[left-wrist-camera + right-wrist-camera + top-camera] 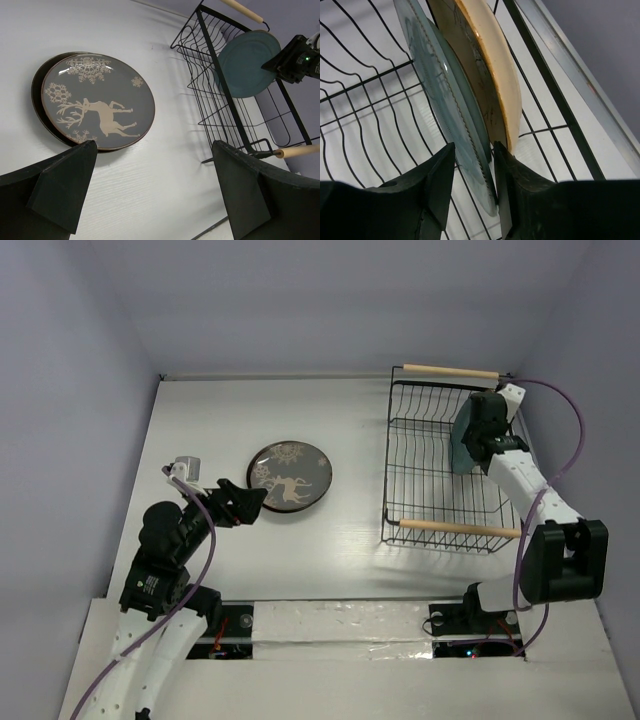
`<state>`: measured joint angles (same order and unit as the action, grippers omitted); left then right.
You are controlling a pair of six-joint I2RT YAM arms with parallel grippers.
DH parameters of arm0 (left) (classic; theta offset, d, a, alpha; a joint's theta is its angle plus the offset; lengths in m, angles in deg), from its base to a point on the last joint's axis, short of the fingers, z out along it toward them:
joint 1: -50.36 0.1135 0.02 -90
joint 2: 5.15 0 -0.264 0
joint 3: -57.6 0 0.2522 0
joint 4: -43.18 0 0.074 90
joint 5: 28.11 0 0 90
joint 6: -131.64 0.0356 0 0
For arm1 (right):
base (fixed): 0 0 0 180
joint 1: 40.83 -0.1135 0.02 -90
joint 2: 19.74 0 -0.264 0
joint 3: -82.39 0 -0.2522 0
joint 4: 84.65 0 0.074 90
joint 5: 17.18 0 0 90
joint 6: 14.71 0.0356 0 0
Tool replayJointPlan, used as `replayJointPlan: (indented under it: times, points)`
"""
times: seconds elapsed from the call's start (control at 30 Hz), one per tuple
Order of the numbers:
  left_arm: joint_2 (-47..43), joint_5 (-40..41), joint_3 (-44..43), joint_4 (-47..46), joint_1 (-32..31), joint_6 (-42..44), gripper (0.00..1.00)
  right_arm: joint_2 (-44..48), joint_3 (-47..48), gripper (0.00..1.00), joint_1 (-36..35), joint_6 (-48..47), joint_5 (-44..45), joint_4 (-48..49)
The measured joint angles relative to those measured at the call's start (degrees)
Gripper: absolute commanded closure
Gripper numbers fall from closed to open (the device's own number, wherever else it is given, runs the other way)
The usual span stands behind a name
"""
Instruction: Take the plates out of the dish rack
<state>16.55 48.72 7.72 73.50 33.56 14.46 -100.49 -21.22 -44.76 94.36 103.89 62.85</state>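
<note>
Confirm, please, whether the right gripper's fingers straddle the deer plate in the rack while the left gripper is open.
Not quite: in the rack, the right gripper straddles the teal plate, not the deer plate, as the right wrist view shows. The left gripper is open.

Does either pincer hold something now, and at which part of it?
The left pincer is open and empty. The right pincer straddles the rim of the teal plate in the dish rack; a firm clamp cannot be told.

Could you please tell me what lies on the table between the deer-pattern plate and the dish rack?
Nothing: the top external view shows bare white table between the deer-pattern plate and the dish rack; the left wrist view agrees.
</note>
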Motion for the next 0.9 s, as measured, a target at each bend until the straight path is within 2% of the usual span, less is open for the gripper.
replayJointPlan:
  times: [0.13,0.23,0.5,0.9]
  points:
    - [0.24,0.11,0.0,0.0,0.0,-0.02,0.01,-1.86,0.0,0.6,0.0,-0.76,0.24,1.09]
    - [0.44,0.15,0.0,0.0,0.0,0.0,0.01,-2.27,0.0,0.78,0.0,-1.77,0.42,1.31]
    - [0.55,0.17,0.0,-0.02,0.0,0.0,0.01,-1.64,-0.04,0.99,-0.66,-4.94,0.0,0.79]
    - [0.68,0.15,0.0,-0.04,0.02,0.17,0.01,2.75,2.73,1.0,-7.21,-8.61,7.13,-7.69]
